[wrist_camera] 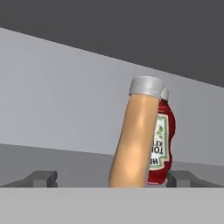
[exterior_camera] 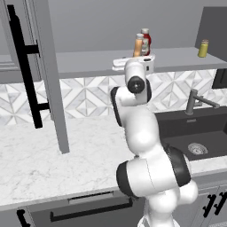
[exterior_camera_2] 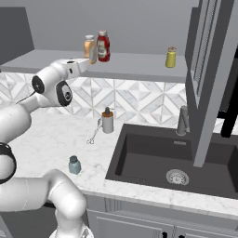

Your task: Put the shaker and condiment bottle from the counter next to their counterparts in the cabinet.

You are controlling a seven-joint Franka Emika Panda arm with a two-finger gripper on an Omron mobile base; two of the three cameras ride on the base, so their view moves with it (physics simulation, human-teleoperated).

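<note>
Fingertips (wrist_camera: 41,178) sit wide apart at the bottom of the hand view, one each side of the condiment bottle (wrist_camera: 133,140), neither pad touching it. Gripper (wrist_camera: 113,179) is spread about as wide as it goes and holds nothing.

Progress, as I read it:
- Condiment bottle stands on the cabinet (exterior_camera: 88,62) shelf, just beside the ketchup bottle (wrist_camera: 162,144), which is right behind it. Can't tell if the two touch. It looks tilted in the hand view, but that is likely camera roll; both base views show it upright (exterior_camera_2: 90,49) next to the ketchup (exterior_camera_2: 103,45).
- So the bottle half looks done: placed and let go.
- Shaker (exterior_camera_2: 74,165) is on the counter (exterior_camera_2: 56,139), near the front edge, well apart from the sink (exterior_camera_2: 153,158). Not yet handled.
- Its counterpart, the yellow-green shaker (exterior_camera_2: 171,57), is further along the same shelf, well apart from the two bottles.

Left to do, judging from this: back the hand off the shelf without clipping the bottle, go down to the shaker, then set it beside the yellow-green one.

Other stuff on the counter: grey pump dispenser (exterior_camera_2: 108,122) near the backsplash, with a small metal utensil (exterior_camera_2: 93,135) beside it. Neither is in the way of the shaker.
</note>
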